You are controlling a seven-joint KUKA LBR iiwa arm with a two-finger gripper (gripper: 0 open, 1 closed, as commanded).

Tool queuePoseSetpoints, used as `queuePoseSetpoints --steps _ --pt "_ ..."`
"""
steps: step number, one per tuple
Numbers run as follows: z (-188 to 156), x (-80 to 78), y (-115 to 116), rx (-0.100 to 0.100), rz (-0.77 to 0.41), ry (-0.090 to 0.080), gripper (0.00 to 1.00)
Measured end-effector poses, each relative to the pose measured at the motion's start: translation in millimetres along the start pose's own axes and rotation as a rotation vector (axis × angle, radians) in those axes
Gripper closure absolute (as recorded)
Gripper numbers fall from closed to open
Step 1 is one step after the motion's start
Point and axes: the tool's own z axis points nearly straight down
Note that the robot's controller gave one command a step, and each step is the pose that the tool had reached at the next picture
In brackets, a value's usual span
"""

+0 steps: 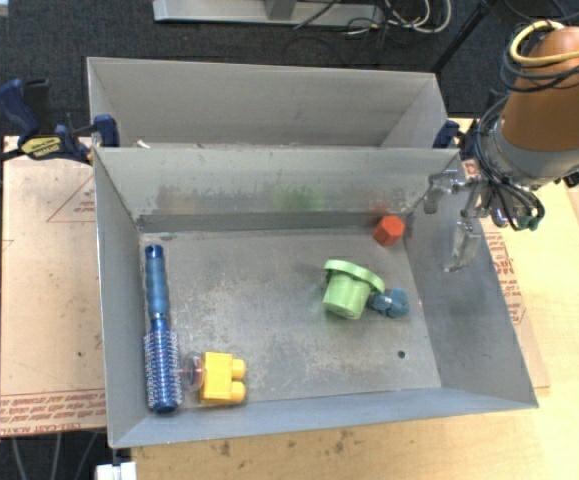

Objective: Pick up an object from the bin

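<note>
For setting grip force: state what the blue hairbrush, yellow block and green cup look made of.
The blue hairbrush: likely hard plastic, glossy handle, bristly head. The yellow block: moulded plastic, smooth, studded top. The green cup: probably plastic, matte, uniform colour.

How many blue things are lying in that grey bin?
2. A long blue hairbrush lies along the left side; a small blue piece sits right of centre, against the green cup-like thing. None seems hidden.

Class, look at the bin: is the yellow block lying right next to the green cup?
No, the yellow block lies in the front-left corner beside the blue hairbrush, apart from the green cup.
</note>
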Motion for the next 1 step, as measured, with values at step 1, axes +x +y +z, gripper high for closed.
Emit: queuePoseSetpoints --steps 1 --pt "127.6 -32.0 50.8 -0.003 0.131 -0.005 0.0"
